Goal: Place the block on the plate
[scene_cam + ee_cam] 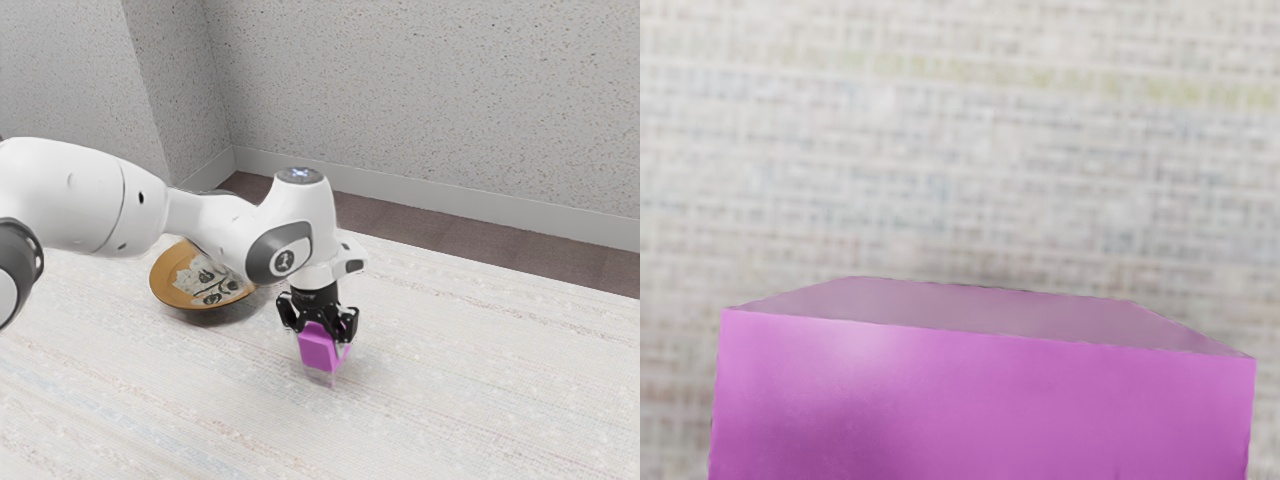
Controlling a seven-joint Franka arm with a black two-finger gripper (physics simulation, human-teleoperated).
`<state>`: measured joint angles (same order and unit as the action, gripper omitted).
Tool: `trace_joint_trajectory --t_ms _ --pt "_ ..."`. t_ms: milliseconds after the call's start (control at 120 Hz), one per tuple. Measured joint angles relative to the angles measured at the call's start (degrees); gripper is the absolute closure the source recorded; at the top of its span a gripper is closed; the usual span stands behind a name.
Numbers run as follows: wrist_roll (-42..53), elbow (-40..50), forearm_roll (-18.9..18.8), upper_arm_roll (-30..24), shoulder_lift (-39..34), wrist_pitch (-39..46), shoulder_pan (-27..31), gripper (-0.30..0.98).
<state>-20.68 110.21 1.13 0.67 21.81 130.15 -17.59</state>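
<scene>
My black gripper [319,338] points down over the table, shut on the magenta block [317,350], which sits between its two fingers. In the wrist view the block [985,410] appears large at the lower edge, one broad face toward the camera and a greyer side receding from it. Whether the block's underside touches the tabletop, I cannot tell. The orange-brown plate [172,293], with a pale and dark pattern in its middle, lies on the table toward the exterior view's left of the gripper, apart from the block. Part of its rim is behind the arm.
The pale, streaked tabletop [470,390] extends around the gripper and plate. My white arm [210,222] reaches in from the exterior view's left, passing over the plate's far side. Beyond the table's far edge are a brown floor [430,236] and a speckled wall [420,100].
</scene>
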Motion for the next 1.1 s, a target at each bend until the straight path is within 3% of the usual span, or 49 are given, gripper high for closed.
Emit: trace_joint_trajectory --t_ms 150,433,567,850,1100 --pt "-0.22 -0.07 -3.15 3.08 -5.53 -2.0 1.44 0.29" --pt "1.97 -1.24 -8.96 3.64 -9.78 -4.8 13.18 0.28" --pt "4.36 -1.21 -9.57 3.64 -9.77 -4.78 18.39 0.28" --pt "10.43 -8.78 -9.4 3.46 -0.84 -3.92 23.16 0.28" --pt "14.25 -7.78 -8.17 3.44 -3.24 -3.27 23.23 0.09"
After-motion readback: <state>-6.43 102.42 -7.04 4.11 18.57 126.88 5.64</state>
